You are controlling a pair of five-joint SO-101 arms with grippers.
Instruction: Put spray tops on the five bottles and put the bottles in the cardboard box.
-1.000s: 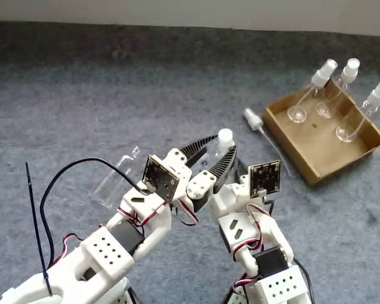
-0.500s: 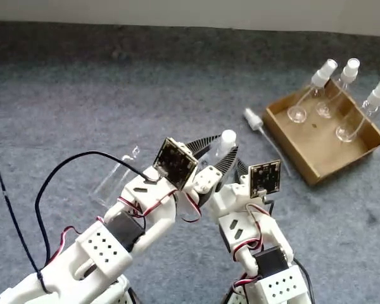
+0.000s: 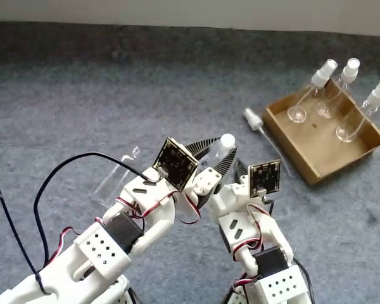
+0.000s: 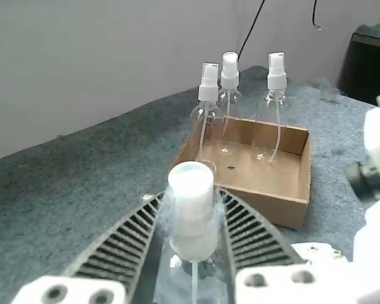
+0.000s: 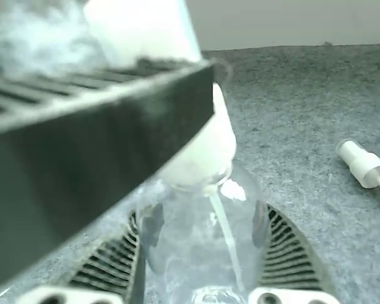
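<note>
Jaws of the left gripper point(image 4: 191, 212) are drawn narrow around the white spray top point(image 4: 191, 187) that sits on the neck of a clear bottle point(image 5: 193, 253). The jaws of the right gripper point(image 5: 204, 218) clamp the bottle's body from the other side. The pair meet just in front of both arms, near the middle of the grey table point(image 3: 82, 82). Seen from the right wrist, a ribbed black finger point(image 5: 95, 139) of the left gripper crosses in front of the spray top. Beyond the held bottle, toward the table's far right corner, stands the cardboard box point(image 3: 316, 155). It holds three bottles already fitted with spray tops point(image 3: 311, 90) point(image 3: 337, 85) point(image 3: 362, 113), upright against its far wall. A loose spray top point(image 3: 252, 118) lies on the table just beside the box, its thin tube trailing along the box's wall. An uncapped clear bottle point(image 3: 117, 176) lies on its side on the table by the left arm, partly hidden behind it.
</note>
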